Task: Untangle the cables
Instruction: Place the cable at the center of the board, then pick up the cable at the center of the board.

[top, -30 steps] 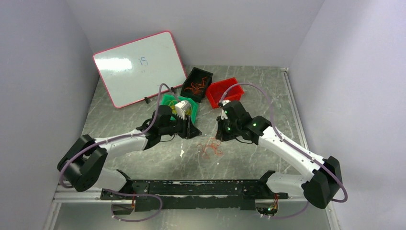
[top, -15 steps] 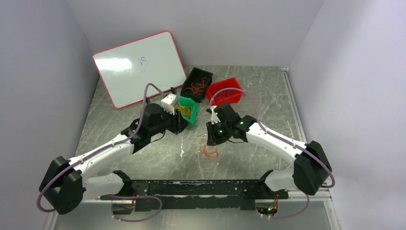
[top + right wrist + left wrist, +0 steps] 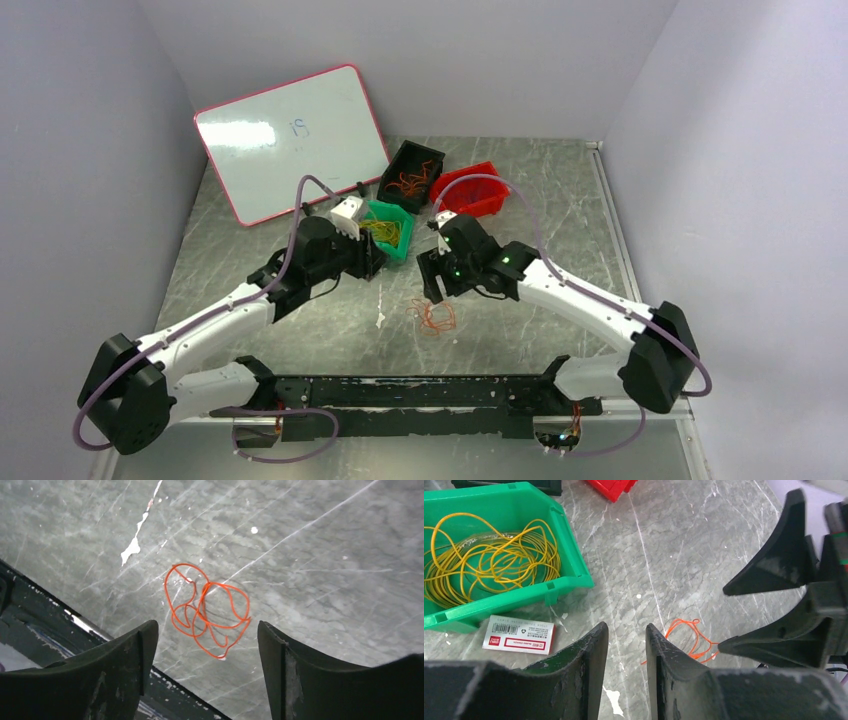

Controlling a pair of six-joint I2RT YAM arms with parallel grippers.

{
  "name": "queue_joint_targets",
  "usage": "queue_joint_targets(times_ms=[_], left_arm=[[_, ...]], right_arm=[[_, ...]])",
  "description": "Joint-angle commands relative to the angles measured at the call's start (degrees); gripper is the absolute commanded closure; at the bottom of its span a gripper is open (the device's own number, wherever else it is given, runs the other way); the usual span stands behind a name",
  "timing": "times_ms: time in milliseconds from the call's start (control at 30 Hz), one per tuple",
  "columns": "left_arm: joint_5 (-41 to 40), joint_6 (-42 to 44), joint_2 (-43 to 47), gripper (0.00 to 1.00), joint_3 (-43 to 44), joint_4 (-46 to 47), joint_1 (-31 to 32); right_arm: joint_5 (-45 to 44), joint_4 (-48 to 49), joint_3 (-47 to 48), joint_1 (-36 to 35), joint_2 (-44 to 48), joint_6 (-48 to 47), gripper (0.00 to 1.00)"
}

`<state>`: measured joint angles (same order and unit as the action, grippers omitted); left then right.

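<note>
Grey marbled bench [image 3: 300, 320], pale-walled booth: cable sorting, judged mostly done.
White wipe-board with red rim [image 3: 290, 140] at back left. Green plastic bin [image 3: 569, 565] holds yellow wire loops [image 3: 489, 562]; black plastic bin [image 3: 425, 152] holds orange wire loops [image 3: 408, 183]; contents of the red plastic bin [image 3: 480, 205] are not discernible. Right pincer [image 3: 206, 627], spread wide and empty, hangs above the one loose orange-red wire tangle [image 3: 210, 584] on the bench near the front rail. Left pincer [image 3: 626, 629], narrowly parted and empty, is beside the green bin. Left to do: part this knot and stow it.
</note>
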<state>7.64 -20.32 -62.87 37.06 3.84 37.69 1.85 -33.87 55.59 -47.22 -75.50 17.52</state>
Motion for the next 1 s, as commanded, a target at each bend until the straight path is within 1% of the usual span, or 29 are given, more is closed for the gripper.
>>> queue_joint_targets(times_ms=[0,67,167,233,367,467,633,767,967], left_arm=[[-1.6,1.4,1.4,0.62,0.4,-0.9,-0.5],[-1.8,1.5,1.6,0.62,0.3,-1.4,-0.6],[-1.9,1.4,2.0,0.62,0.2,-1.5,-0.8],[-1.9,1.2,2.0,0.62,0.1,-1.5,-0.9],[-2.0,0.9,2.2,0.63,0.1,-1.6,-1.0],[-2.2,0.8,2.3,0.64,0.4,-2.1,-1.2],[-2.7,1.1,2.8,0.64,0.4,-3.1,-1.6],[-2.9,1.5,3.2,0.64,0.7,-3.8,-1.8],[-3.0,1.3,3.8,0.65,0.6,-4.2,-2.0]], right_arm=[[-5.9,3.5,-2.8,0.1,3.2,-0.4,0.21],[-4.0,5.0,-2.8,0.1,3.4,-2.3,0.2],[1.6,6.8,-1.5,-0.1,2.7,-5.2,0.18],[3.1,7.0,-1.1,-0.9,1.2,-6.6,0.16],[-2.0,3.2,0.4,-3.9,-5.1,-8.8,0.13],[-5.0,3.4,0.5,-5.4,-7.9,-9.0,0.13],[-8.0,3.9,0.7,-5.6,-12.0,-10.0,0.12],[-8.9,4.2,0.4,-5.5,-14.9,-10.9,0.15],[-7.1,3.9,1.3,-4.5,-17.6,-12.9,0.25]])
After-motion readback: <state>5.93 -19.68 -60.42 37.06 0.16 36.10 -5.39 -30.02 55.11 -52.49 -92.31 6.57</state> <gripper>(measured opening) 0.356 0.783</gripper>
